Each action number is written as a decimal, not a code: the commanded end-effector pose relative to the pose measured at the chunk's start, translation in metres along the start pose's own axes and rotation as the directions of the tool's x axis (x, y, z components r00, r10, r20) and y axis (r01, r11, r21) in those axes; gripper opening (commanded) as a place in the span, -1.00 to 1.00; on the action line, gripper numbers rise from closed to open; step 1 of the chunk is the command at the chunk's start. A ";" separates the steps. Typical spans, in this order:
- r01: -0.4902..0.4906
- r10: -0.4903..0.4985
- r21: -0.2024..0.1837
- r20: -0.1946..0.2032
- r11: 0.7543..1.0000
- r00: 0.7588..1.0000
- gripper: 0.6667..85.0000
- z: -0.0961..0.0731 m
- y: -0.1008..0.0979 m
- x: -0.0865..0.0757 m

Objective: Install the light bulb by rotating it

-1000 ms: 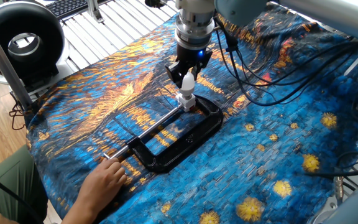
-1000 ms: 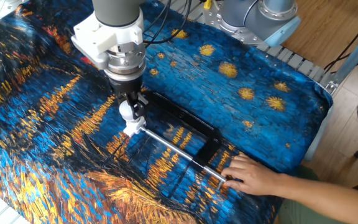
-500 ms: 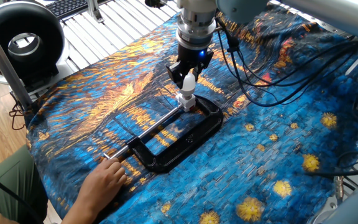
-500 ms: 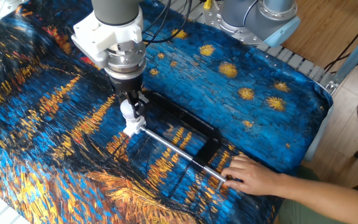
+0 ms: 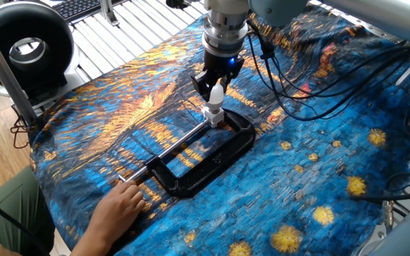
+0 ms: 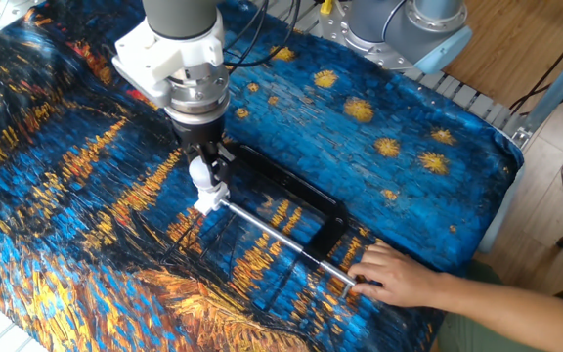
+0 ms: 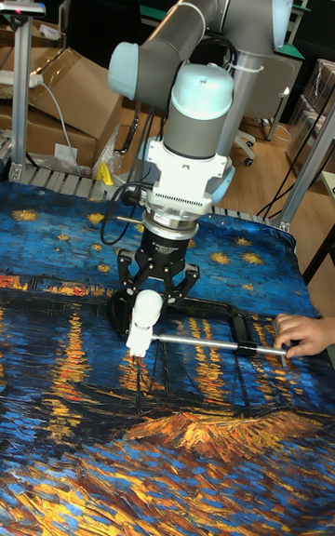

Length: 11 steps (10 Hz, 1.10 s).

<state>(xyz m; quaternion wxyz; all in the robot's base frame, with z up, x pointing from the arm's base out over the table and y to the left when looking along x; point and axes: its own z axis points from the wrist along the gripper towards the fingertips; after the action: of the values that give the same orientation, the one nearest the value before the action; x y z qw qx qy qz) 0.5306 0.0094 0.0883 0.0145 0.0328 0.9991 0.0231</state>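
Note:
The light bulb, a small frosted-white globe, stands upright on the white socket base. The base sits in the jaw of a black C-clamp. My gripper comes straight down from above and is shut on the light bulb, its black fingers on either side of the globe. The other fixed view shows the light bulb above the socket base. In the tall fixed view, the light bulb sits just below the gripper.
A person's hand holds the end of the clamp's steel screw rod near the table's front edge. Black cables trail over the painted blue-and-orange cloth behind the arm. A black ring light stands off the table's corner.

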 end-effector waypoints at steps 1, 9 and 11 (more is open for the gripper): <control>0.039 -0.039 -0.028 -0.004 0.999 0.999 -0.11 -0.001 0.005 0.001; 0.114 -0.114 -0.025 -0.007 0.993 0.993 0.22 0.000 0.002 0.003; 0.128 -0.128 -0.027 -0.008 0.991 0.992 0.28 0.000 0.002 0.003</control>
<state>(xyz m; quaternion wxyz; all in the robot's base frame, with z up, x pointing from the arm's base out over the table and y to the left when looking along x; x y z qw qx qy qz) 0.5272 0.0103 0.0871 0.0104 -0.0230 0.9992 0.0304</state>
